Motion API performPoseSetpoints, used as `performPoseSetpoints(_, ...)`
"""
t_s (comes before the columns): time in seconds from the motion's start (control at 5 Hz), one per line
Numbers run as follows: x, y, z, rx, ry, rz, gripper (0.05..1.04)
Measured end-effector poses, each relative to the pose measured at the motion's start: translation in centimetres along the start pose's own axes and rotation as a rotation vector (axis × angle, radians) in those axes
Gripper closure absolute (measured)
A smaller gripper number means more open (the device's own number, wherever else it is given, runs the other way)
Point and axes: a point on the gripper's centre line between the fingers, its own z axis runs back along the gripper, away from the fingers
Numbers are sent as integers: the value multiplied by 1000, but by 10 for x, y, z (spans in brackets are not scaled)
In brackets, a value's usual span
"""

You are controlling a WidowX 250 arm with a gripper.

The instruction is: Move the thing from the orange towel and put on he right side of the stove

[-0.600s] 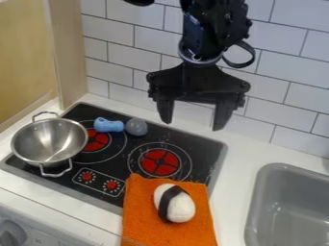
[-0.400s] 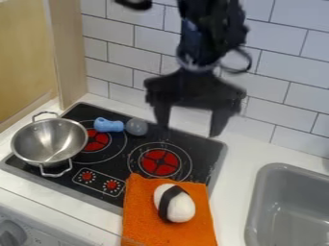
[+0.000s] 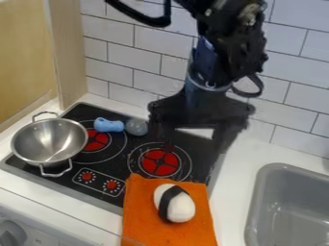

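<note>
Camera view: pincer (image 3: 194, 143) wide and unloaded, its tips blurring into the black stove (image 3: 138, 166), arm cut off above, white black-banded rice ball (image 3: 183, 207) below it in view on the orange towel (image 3: 143, 211), grey sink (image 3: 254, 206) to its right, cropped.
</note>
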Motion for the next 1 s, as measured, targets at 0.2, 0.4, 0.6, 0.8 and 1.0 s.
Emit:
performPoseSetpoints(0.2,-15,-3,6,37,1,158,84)
performPoseSetpoints(0.4,-23,0,5,74,27,280,84)
performPoseSetpoints(0.6,-27,-1,6,94,15,358,83)
performPoseSetpoints(0.8,-28,-3,0,88,15,381,84)
performPoseSetpoints(1.0,-36,1,-11,104,30,394,84)
